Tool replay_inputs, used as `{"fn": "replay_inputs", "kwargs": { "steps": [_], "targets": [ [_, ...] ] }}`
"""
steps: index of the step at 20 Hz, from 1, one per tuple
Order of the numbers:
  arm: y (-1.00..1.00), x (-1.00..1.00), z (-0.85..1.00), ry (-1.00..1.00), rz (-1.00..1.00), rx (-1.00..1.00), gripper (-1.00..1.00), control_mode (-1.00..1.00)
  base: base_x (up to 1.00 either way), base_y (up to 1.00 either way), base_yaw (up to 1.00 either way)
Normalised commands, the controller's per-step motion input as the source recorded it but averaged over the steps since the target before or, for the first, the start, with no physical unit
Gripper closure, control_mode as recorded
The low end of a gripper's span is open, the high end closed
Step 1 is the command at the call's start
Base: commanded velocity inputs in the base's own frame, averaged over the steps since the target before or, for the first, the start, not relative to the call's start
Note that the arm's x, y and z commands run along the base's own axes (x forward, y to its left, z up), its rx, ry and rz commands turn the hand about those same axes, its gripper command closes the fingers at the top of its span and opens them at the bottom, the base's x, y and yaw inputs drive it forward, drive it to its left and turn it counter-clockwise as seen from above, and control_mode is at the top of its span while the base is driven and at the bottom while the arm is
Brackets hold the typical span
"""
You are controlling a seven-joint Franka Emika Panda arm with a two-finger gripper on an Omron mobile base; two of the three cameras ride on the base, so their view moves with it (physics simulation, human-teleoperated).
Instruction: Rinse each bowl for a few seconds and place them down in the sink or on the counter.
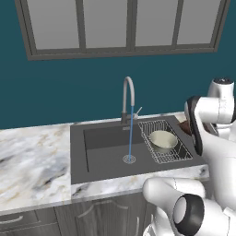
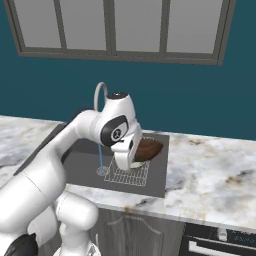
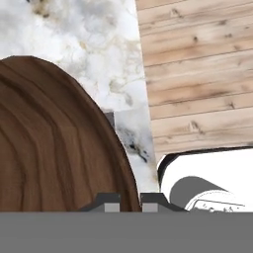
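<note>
— Where are the two bowls?

— I see the pale cream-green glossy bowl (image 1: 162,140) sitting in the wire rack (image 1: 177,156) at the right end of the dark grey sink (image 1: 101,154). The dark reddish-brown wooden bowl (image 2: 148,148) is lifted and tilted at the sink's right edge, beside the marble tabletop (image 2: 210,165).

— And the gripper?

— My gripper (image 3: 130,201) is nearly closed, its two tips pinching the brown bowl's rim. Water (image 1: 131,133) runs from the curved chrome faucet (image 1: 127,97) onto the drain (image 1: 129,159).
</note>
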Motion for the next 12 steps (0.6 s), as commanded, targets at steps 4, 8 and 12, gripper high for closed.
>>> {"fn": "replay_inputs", "kwargs": {
  "steps": [4, 8, 12],
  "targets": [
    [0.40, 0.01, 0.00, 0.00, 0.08, 0.00, 1.00, -1.00, 0.00, 0.00, 0.00],
    [0.35, 0.08, 0.00, 0.00, 0.09, 0.00, 1.00, -1.00, 0.00, 0.00, 0.00],
    [0.36, 0.08, 0.03, 0.00, 0.09, 0.00, 1.00, -1.00, 0.00, 0.00, 0.00]
  ]
}}
